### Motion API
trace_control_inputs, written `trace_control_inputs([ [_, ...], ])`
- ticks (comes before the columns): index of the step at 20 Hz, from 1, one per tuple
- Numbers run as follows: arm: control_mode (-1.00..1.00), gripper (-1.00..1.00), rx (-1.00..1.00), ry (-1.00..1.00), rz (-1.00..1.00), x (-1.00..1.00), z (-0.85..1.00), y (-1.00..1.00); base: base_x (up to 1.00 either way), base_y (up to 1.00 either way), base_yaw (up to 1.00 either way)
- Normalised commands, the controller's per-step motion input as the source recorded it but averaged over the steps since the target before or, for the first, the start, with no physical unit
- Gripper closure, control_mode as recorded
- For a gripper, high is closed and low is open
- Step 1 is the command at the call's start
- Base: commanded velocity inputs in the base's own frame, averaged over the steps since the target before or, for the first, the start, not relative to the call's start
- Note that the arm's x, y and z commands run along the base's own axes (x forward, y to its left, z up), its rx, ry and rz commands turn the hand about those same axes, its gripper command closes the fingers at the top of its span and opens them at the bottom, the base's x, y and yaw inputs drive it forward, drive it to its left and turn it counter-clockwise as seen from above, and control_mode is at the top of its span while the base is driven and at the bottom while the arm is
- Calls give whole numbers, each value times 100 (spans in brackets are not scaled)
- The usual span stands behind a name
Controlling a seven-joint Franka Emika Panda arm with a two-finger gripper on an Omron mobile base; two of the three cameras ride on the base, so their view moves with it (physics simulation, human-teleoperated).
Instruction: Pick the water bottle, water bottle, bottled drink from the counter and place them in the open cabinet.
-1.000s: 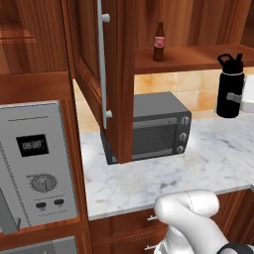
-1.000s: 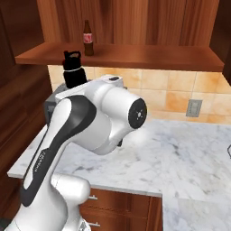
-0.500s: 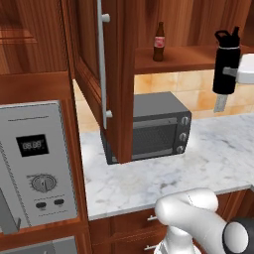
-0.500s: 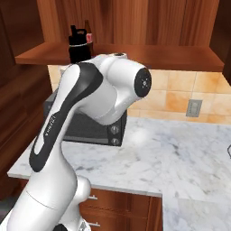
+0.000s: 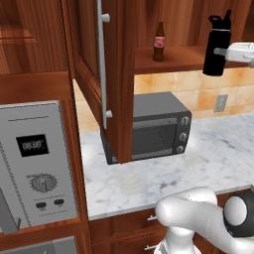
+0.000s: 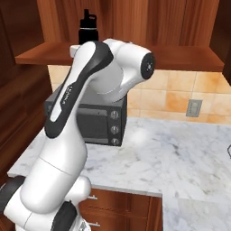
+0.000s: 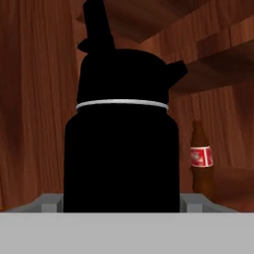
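Water bottle (image 5: 217,47), matte black, sport cap with loop and spout, upright, long axis vertical, held in my tool (image 5: 224,51) up at cabinet shelf (image 5: 171,58) height, in front of the shelf's front edge in the left base view. Tool is clamped on the bottle body from the side, jaws wide around it. In the hand view the bottle sits right in front of the tool, shelf beyond it. Bottled drink (image 5: 158,41), brown with a red label, already stands on the shelf, well left of my bottle; label text too small to read. Next move, I judge: push forward over the shelf, then lower. Toaster oven (image 5: 158,126) on the table (image 5: 208,158) below, no readable brand.
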Motion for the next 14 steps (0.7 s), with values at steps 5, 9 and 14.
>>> trace_control_inputs([
  [5, -100, 100, 1, 0, 0, 61, 14, -8, 0, 0, 0],
  [9, -100, 100, 0, 0, 0, 57, 11, -15, 0, 0, 0],
  [14, -100, 100, 0, 0, 0, 49, 2, -17, 0, 0, 0],
])
